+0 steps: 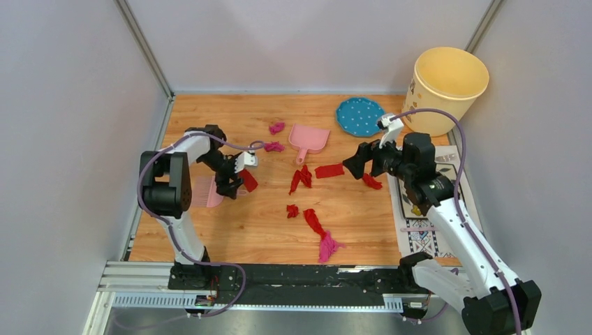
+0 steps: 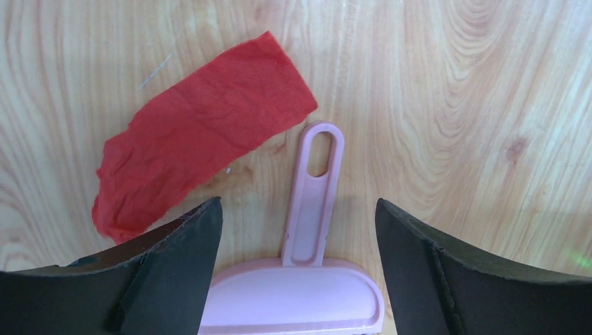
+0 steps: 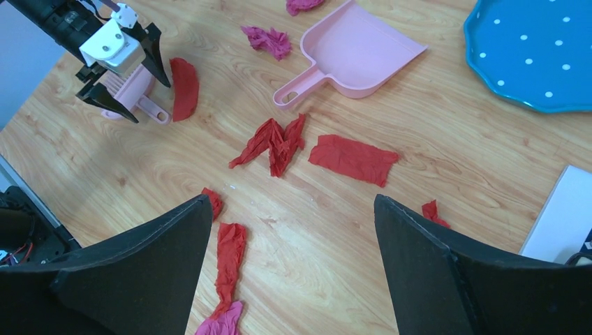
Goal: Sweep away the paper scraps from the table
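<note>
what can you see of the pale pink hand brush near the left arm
The pale pink plastic hand brush lies flat on the orange-brown wooden table, near its left edge. It has a rounded head, pink bristles and a slim handle ending in an oval hole. The open left tool straddles the handle without gripping it. A flat red paper scrap lies close beside the handle's end.

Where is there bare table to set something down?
Bare wood: the far-left corner behind the magenta scraps; the near-left area beside the long red scrap; the gap between that scrap and the placemat. Crowded: the middle, just nearer than the dustpan.
</note>
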`<state>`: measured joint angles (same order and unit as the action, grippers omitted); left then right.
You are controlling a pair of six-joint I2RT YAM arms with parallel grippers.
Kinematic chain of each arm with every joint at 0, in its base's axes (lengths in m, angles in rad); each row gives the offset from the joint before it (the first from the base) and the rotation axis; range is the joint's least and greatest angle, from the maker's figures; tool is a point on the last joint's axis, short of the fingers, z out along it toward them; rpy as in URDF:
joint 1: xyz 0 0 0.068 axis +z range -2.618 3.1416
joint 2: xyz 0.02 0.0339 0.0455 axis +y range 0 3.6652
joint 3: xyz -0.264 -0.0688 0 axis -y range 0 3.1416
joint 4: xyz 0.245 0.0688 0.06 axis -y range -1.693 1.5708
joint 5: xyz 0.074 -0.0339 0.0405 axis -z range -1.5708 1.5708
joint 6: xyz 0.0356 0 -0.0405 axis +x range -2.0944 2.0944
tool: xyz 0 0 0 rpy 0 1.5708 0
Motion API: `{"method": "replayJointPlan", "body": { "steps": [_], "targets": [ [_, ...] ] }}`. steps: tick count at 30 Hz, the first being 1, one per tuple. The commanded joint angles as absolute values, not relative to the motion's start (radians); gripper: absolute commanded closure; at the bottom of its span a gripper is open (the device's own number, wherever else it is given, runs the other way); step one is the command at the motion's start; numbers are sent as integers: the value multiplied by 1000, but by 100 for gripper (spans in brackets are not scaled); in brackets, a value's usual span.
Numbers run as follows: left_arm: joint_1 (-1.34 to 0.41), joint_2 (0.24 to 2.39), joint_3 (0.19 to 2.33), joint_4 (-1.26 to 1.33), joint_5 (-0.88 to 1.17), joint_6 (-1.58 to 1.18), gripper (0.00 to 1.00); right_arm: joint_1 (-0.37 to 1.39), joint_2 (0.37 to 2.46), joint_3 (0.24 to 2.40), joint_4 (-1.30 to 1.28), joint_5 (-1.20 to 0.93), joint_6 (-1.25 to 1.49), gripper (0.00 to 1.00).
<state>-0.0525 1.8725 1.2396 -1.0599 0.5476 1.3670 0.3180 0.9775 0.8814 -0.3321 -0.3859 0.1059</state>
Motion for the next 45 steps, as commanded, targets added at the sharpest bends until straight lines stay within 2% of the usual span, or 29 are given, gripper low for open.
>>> {"method": "replayJointPlan", "body": {
  "steps": [1,5,8,11,13,14,15,16,17,18,19,25,30,38,42,45],
  "targets": [
    [-46,1769,1192,-952,532,1287,12,325,916,870,-285,-367,89,11],
    [-67,1741,1082,-796,387,1267,12,328,905,867,-294,-370,97,11],
    [-69,1733,1000,-766,362,1311,12,330,885,867,-302,-370,95,11],
    [-77,1709,896,-613,335,1325,12,330,862,853,-288,-364,97,10],
    [-81,1715,870,-552,328,1333,18,330,858,853,-285,-364,103,10],
    [-81,1723,876,-563,333,1342,28,331,856,856,-291,-367,106,10],
    [-81,1744,899,-610,337,1345,53,331,856,861,-299,-368,109,10],
    [-81,1753,911,-644,344,1350,62,331,854,870,-307,-367,107,10],
    [-81,1767,923,-679,348,1357,80,333,854,870,-320,-365,109,10],
    [-81,1772,943,-740,359,1358,93,333,851,871,-322,-357,112,10],
    [-81,1772,951,-767,371,1351,100,334,851,868,-322,-335,132,11],
    [-81,1662,995,-844,503,1198,100,392,926,914,-318,-204,288,13],
    [-81,1461,1063,-854,575,1013,100,615,1083,1070,-324,-60,382,13],
    [-83,1327,1160,-925,782,830,100,716,1469,1305,-126,-259,693,12],
    [-90,1301,1180,-884,853,738,100,736,1705,1480,-106,-438,790,20],
    [-103,1293,1184,-859,841,715,100,741,1787,1540,-81,-498,840,27]
  ]
}}
